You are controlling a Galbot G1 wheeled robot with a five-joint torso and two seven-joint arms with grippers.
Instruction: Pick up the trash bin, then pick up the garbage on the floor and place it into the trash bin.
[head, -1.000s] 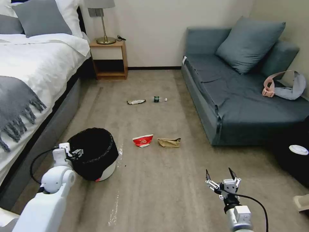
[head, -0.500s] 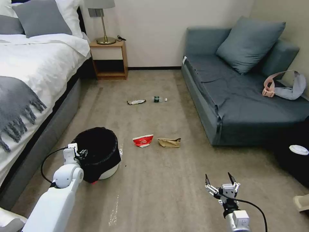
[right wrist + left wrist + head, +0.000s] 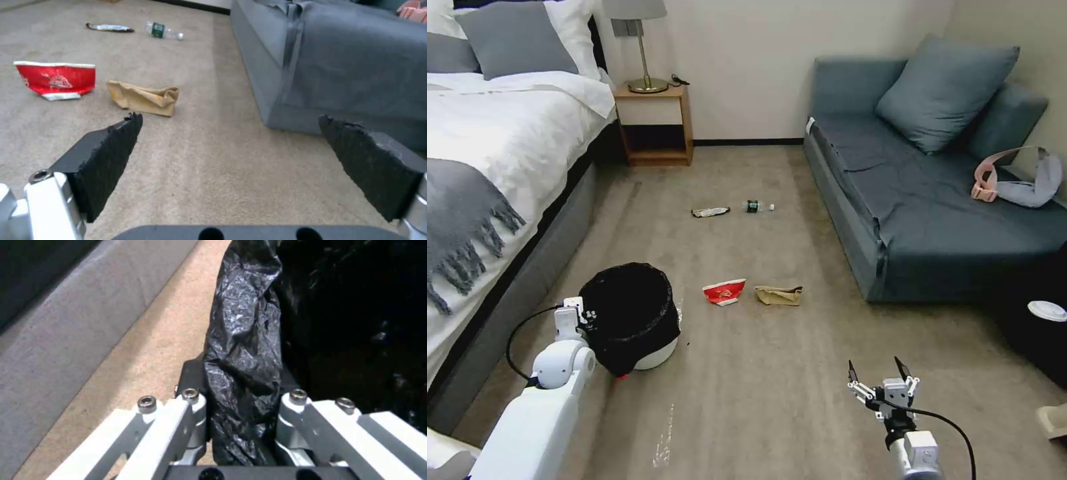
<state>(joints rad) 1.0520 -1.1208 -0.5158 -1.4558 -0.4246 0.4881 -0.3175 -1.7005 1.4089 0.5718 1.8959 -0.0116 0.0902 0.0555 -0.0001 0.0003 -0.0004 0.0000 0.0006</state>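
Note:
The trash bin [image 3: 639, 333], round and white with a crinkly black bag, sits tilted on the carpet beside the bed. My left gripper [image 3: 582, 315] is shut on its near-left rim; the left wrist view shows the bag-covered rim [image 3: 242, 350] pinched in the left gripper [image 3: 242, 390]. Garbage lies ahead: a flattened red-and-white cup [image 3: 724, 291] [image 3: 55, 80], a crumpled brown paper bag [image 3: 778, 295] [image 3: 144, 98], and farther off a snack wrapper [image 3: 710, 212] [image 3: 109, 27] and a small bottle [image 3: 755, 206] [image 3: 162, 30]. My right gripper [image 3: 875, 371] [image 3: 229, 118] hangs open above bare carpet, short of the brown bag.
A bed [image 3: 487, 167] runs along the left and a blue-grey sofa [image 3: 934, 200] along the right, with a pink-and-grey strap item [image 3: 1014, 177] on it. A nightstand with a lamp [image 3: 654, 120] stands at the far wall. A dark stand with a white lid [image 3: 1047, 310] is at the right edge.
My left gripper has nudged the bin a little to the right, away from the bed. The right gripper has sunk lower in the head view and is still open.

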